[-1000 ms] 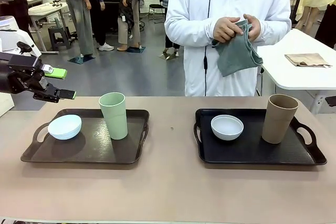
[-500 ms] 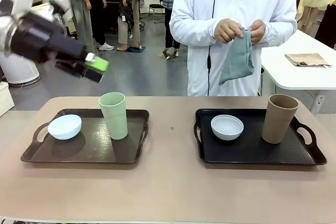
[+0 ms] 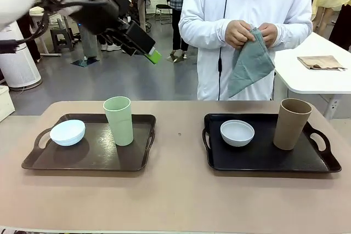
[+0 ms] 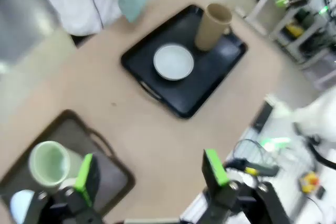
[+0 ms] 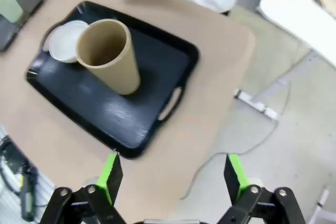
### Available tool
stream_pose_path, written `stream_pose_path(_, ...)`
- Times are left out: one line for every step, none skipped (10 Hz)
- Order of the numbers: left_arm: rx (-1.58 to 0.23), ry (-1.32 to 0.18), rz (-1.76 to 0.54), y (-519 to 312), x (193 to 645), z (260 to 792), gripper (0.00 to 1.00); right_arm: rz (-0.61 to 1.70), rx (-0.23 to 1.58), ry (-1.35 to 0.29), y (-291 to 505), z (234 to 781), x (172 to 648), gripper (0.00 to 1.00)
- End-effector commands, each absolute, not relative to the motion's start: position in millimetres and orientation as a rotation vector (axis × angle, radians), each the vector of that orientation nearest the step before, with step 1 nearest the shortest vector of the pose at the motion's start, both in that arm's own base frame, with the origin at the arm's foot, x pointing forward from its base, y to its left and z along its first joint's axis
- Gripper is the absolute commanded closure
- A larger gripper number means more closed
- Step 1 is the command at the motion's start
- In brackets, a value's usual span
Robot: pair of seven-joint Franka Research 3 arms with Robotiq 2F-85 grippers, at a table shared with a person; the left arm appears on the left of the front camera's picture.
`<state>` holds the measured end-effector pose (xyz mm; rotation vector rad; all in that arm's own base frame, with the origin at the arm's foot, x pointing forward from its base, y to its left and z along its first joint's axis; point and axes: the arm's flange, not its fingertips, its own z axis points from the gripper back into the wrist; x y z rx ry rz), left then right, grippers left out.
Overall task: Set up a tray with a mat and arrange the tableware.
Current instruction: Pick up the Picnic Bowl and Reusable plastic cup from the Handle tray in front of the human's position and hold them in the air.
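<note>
— Cloth, grey-green: where was the mat [image 3: 249,61]?
— Off the table, hanging from the person's hands [image 3: 239,31] beyond the far edge, in line with the black tray [image 3: 258,157]. It looked soft, limp and light. I'd judge a pinch on the free lower corner or along an edge the best hold, since it would fold anywhere else.
— And the tableware?
— Pale blue bowl [image 3: 67,132] and pale green tumbler [image 3: 119,120] stood on the brown tray [image 3: 93,154] at the left. Greyish white bowl [image 3: 237,132] and brown tumbler [image 3: 291,123] stood on the black one at the right. The tumblers seemed stiff, light and easy to tip, so best taken around the wall, and the bowls by the rim.
— The arms?
— Left gripper [image 4: 149,170] hung high over the far left of the table, tilted down toward the right, fingers wide apart and holding nothing. Right gripper [image 5: 172,171] looked down from above the table's right end, fingers apart and empty too.
</note>
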<state>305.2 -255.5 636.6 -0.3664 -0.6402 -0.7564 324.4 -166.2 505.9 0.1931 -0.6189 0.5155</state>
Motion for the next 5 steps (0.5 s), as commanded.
stream_pose_path(-0.487, -0.616, -0.732, -229.7, 288.3, 640.7, 0.00, 0.509, 0.312, -0.608, -165.9, 525.0, 318.5, 0.00)
stream_pose_path(-0.366, -0.640, -0.756, -255.5, 305.2, 636.6, 0.00, 0.516, 0.193, -0.619, -166.2, 505.9, 324.4, 0.00)
stream_pose_path(-0.288, -0.606, -0.667, -277.6, 313.8, 623.5, 0.00, 0.673, 0.162, -0.542, -181.3, 487.6, 353.0, 0.00)
stream_pose_path(-0.267, -0.585, -0.602, -305.5, 333.5, 616.8, 0.00, 0.757, 0.224, -0.526, -191.0, 474.1, 376.9, 0.00)
stream_pose_path(-0.263, -0.532, -0.562, -332.5, 358.4, 608.8, 0.00, 0.882, 0.231, -0.520, -197.1, 452.7, 398.7, 0.00)
